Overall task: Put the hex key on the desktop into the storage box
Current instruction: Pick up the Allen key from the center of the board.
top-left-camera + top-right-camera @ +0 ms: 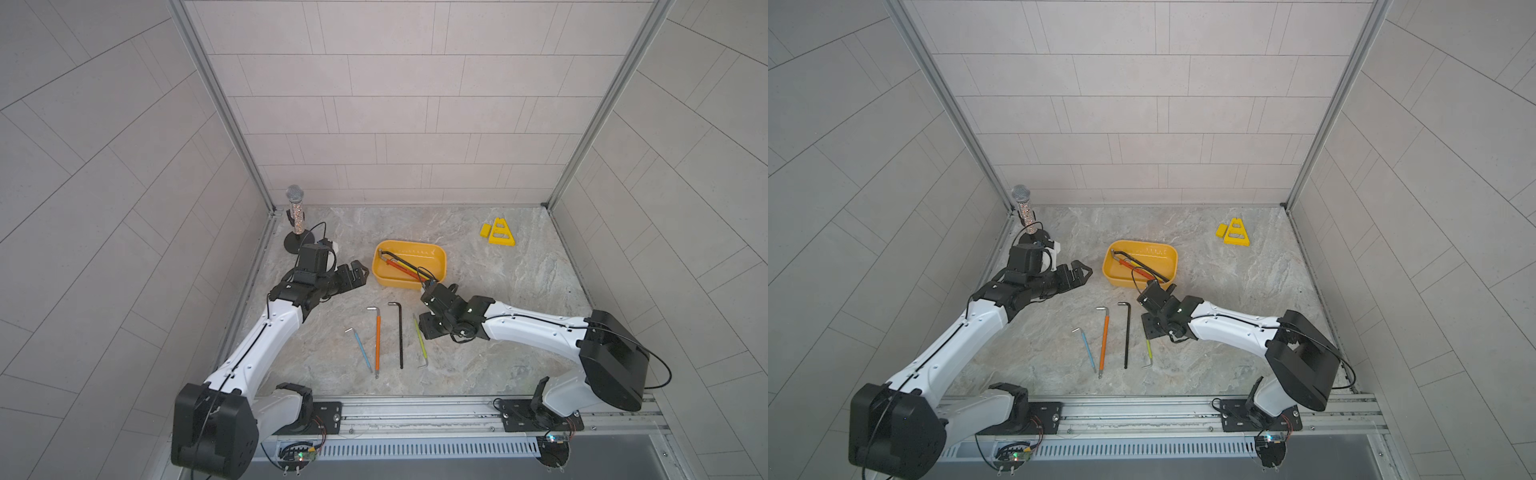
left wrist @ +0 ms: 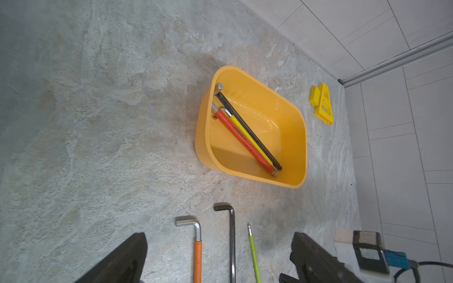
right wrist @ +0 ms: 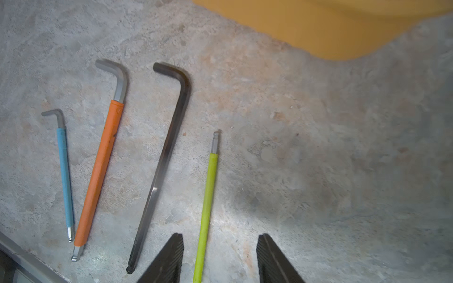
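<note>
Several hex keys lie side by side on the desktop: a blue one, an orange one, a black one and a green one. My right gripper points down over the green hex key. It is open, with a finger on each side of the shaft and not touching it. The yellow storage box behind them holds three keys, black, red and yellow. My left gripper hovers open and empty just left of the box.
A microphone on a round black stand rises at the back left, close behind my left wrist. A yellow triangular stand and a small yellow block lie at the back right. A metal rail runs along the front edge.
</note>
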